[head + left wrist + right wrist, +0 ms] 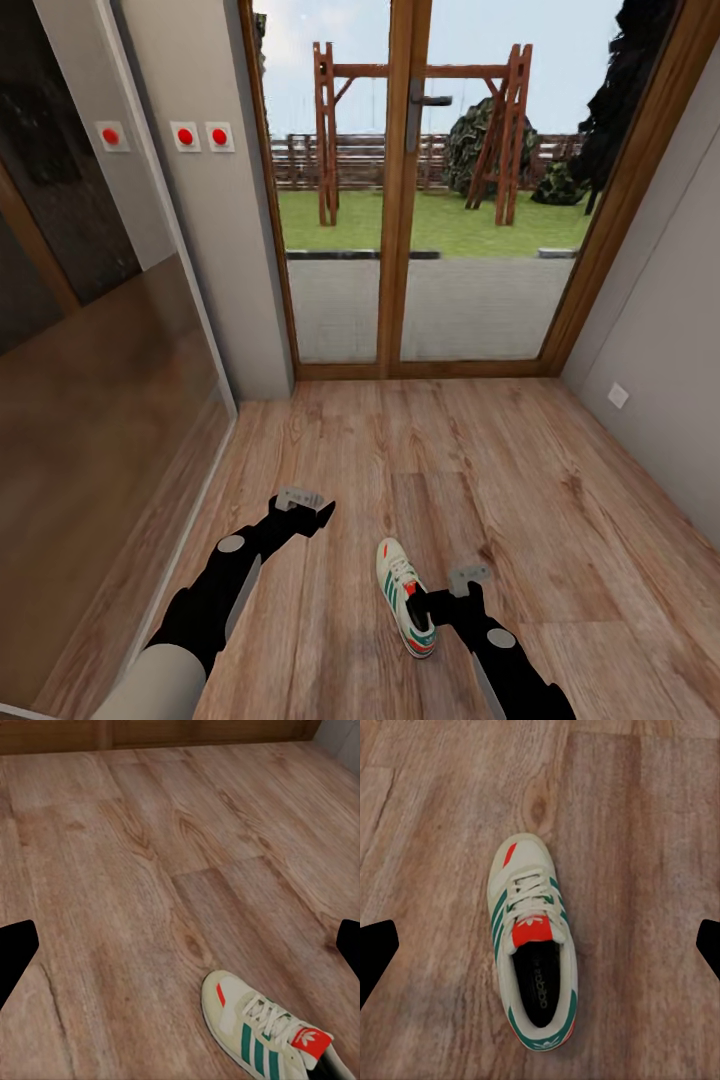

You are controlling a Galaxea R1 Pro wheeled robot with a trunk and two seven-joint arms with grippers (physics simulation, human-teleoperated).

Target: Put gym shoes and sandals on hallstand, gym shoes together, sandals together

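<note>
One gym shoe (403,606), white with green stripes and a red-orange tongue, lies upright on the corridor floor (480,470), its toe pointing toward the glass door. My right gripper (428,603) hovers at its heel side, open. In the right wrist view the gym shoe (532,945) sits centred between the widely spread fingertips (375,952). My left gripper (316,514) is open above bare planks to the shoe's left, and its wrist view catches the gym shoe (262,1027) at the corner. The other gym shoe, the sandals and the hallstand are out of view.
A wood-framed glass double door (400,200) closes the corridor ahead. A glossy dark panel (100,400) runs along the left wall, with red-dot switches (185,135) beside it. The grey right wall carries a socket (618,395).
</note>
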